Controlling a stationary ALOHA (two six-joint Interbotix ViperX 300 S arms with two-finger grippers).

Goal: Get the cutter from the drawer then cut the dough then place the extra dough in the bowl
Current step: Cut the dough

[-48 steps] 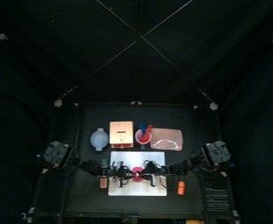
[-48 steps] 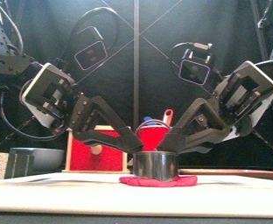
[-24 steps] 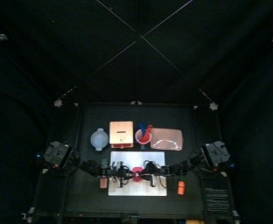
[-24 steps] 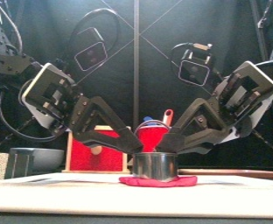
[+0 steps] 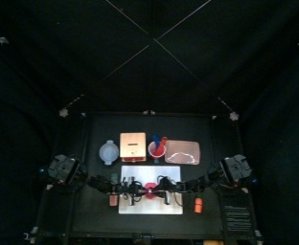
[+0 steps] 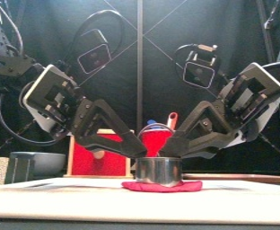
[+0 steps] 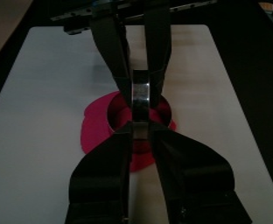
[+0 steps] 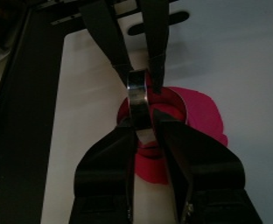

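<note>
Nothing has moved visibly. Left gripper (image 7: 139, 131) and right gripper (image 8: 145, 122) still pinch the cutter (image 6: 161, 169). It stands on the pink dough (image 6: 161, 186).

Light from above whitens the cutting board (image 5: 149, 205) and glints on the cutter (image 6: 161, 169), while curtains (image 5: 62, 57) and counter (image 5: 99, 218) lie dark.

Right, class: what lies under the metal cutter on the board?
Red dough lies under the metal cutter, spreading past its base on the white board. The cutter's wall hides whether the dough is cut through.
</note>
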